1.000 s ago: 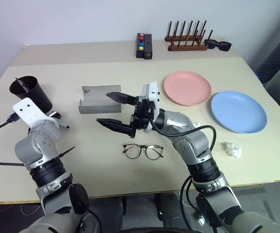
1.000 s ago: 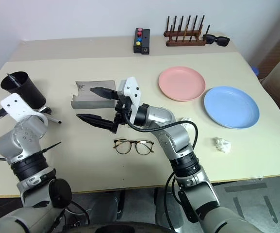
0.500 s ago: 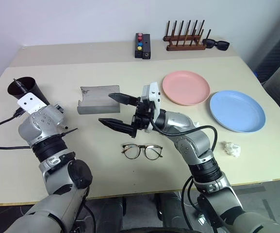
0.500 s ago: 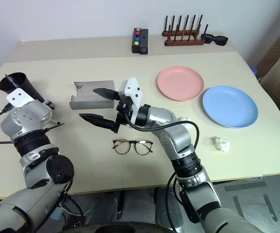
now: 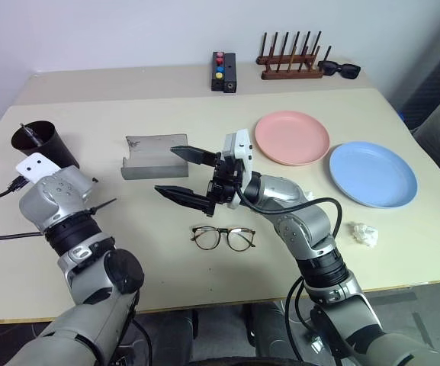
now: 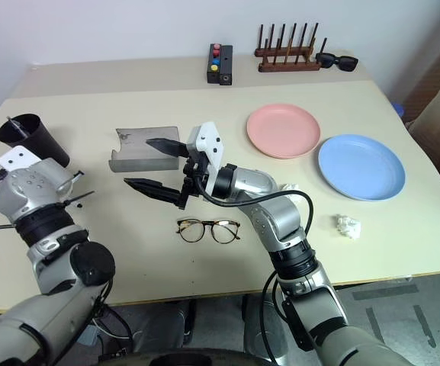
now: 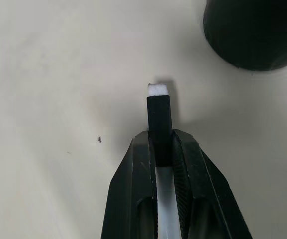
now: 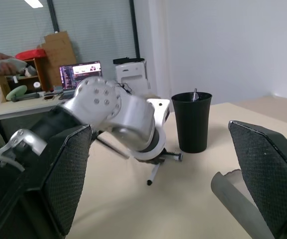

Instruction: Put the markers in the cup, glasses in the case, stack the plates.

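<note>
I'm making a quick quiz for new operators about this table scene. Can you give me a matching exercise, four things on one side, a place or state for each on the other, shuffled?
Things:
1. left claw
2. right claw
3. glasses
4. black cup

States:
A. wide open above the table, holding nothing
B. lying folded on the table, outside the grey case
C. shut on a marker
D. upright, with one marker inside

Pairs: 1-C, 2-A, 3-B, 4-D

Cup (image 5: 38,143) left of case (image 5: 149,156); glasses (image 5: 223,237) before it; plates (image 5: 292,137) right.
</note>
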